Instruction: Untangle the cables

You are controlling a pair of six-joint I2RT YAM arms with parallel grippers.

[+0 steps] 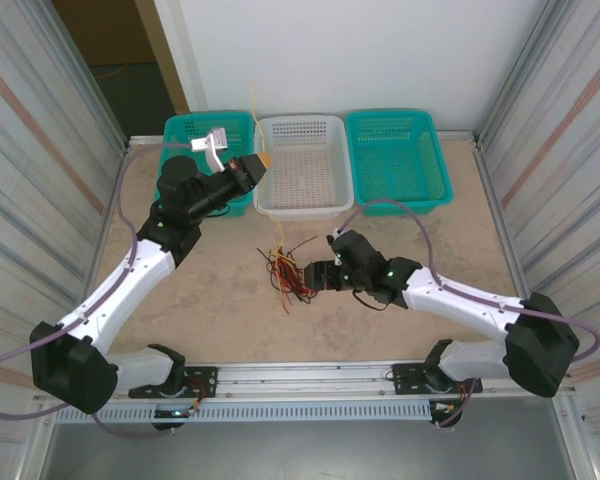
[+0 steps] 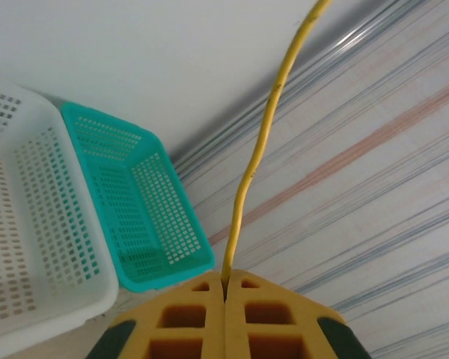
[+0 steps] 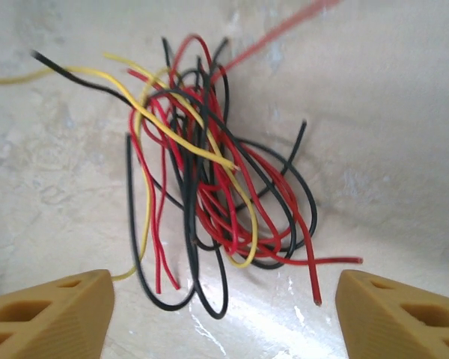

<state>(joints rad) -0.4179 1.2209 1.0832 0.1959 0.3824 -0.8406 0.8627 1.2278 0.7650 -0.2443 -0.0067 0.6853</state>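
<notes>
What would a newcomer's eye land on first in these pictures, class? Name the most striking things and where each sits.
First, the knotted bundle of thin red, black and yellow wires lying mid-table, just in front of the right pincer, whose jaws stand open. Next, the single thin yellow wire standing up from the shut left pincer, up near the white perforated plastic basket at the far wall.

The beige table (image 1: 220, 300) bears tangled cables (image 1: 288, 270) (red, black, yellow) and three baskets (image 1: 300, 208).
</notes>
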